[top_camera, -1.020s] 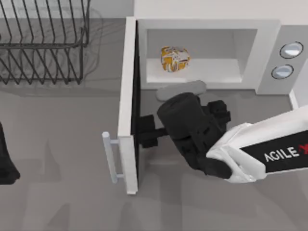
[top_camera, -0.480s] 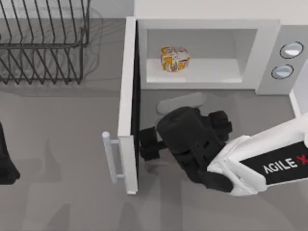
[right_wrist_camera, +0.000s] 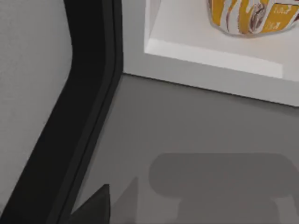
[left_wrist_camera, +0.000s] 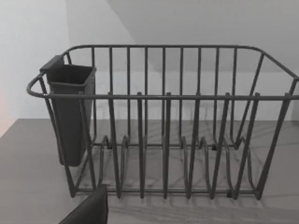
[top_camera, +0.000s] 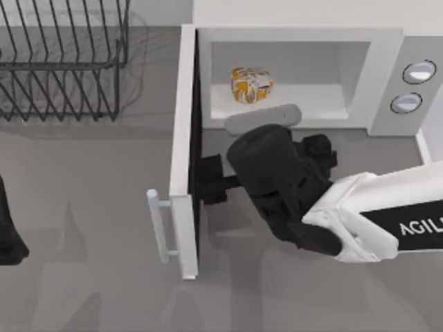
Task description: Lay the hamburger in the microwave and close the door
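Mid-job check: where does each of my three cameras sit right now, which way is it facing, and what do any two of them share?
Top view: above the table, looking down on the open microwave, hamburger, door, right gripper by the door's inner face, left arm parked at the left edge.
Left wrist view: faces the black wire rack.
Right wrist view: faces the door's dark inner face and the hamburger.
Shared: top and right wrist views both show hamburger and door.

The top view looks straight down on the table (top_camera: 83,277), taking in the microwave (top_camera: 387,48) with its open door (top_camera: 183,152) and the wire rack (top_camera: 62,62) left of the microwave. The left wrist view faces that rack (left_wrist_camera: 163,130) side-on from close, level with the tabletop. The right wrist view sits low and very near the microwave's sill (right_wrist_camera: 210,56), sharing the door's dark inner face (right_wrist_camera: 70,116) and the hamburger (right_wrist_camera: 252,16) with the top view.
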Robot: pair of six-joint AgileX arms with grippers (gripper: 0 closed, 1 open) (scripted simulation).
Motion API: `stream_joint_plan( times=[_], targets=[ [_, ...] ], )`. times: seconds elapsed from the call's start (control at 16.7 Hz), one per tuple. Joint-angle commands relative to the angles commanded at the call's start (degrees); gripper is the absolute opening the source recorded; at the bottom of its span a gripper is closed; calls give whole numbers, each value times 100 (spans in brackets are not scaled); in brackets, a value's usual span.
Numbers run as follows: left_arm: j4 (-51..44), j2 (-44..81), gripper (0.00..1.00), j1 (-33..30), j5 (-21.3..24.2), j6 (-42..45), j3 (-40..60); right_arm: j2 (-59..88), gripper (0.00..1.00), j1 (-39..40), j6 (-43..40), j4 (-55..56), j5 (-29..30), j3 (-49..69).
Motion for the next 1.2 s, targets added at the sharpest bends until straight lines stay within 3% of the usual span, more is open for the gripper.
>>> stream_joint_plan(
  times=[0.78,1.2],
  targets=[
    [0,0,100,0,0,0,0,-755,100,4,-12,-1716,-54,394],
    [0,0,100,0,0,0,0,-822,100,7,-11,-1949,-57,419]
  ],
)
